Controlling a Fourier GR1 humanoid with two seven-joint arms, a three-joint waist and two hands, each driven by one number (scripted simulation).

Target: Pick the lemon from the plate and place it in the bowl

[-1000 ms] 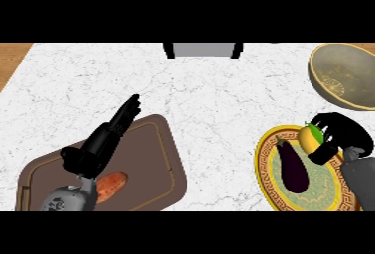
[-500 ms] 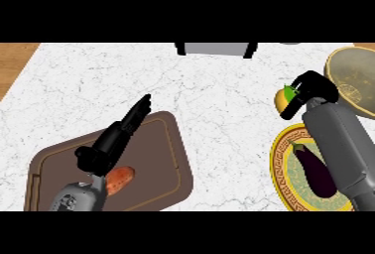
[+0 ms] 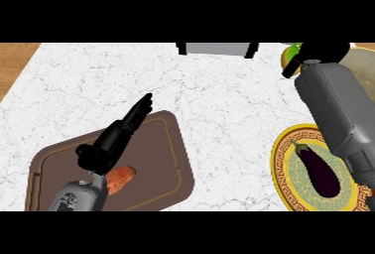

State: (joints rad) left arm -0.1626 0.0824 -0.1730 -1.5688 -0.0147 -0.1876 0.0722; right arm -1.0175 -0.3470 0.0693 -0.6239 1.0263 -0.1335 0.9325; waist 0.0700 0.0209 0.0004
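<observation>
**Lemon held at the far right of the surface**

Lemon point(image 3: 291, 54) sits in the curled fingers of the right robot hand point(image 3: 322, 51), which shows at the upper right edge of the view; only a yellow and green sliver of the fruit is visible just left of the black fingers. The bowl point(image 3: 360, 58) lies directly behind and to the right of this robot hand, largely hidden by the hand and the grey forearm point(image 3: 336, 106); whether the lemon is above its rim cannot be told. Below the right robot hand, beside the forearm, lies the plate point(image 3: 282, 163) with a patterned gold rim, carrying a dark purple eggplant point(image 3: 319, 166). The left robot hand point(image 3: 117, 136) has its fingers straight and pressed together, pointing up and to the right above a brown cutting board point(image 3: 157, 158). An orange sausage-shaped item point(image 3: 121, 177) lies on the board just below this hand's wrist. A grey box point(image 3: 217, 48) stands at the far edge of the white marbled surface point(image 3: 212, 94), left of the right robot hand
</observation>
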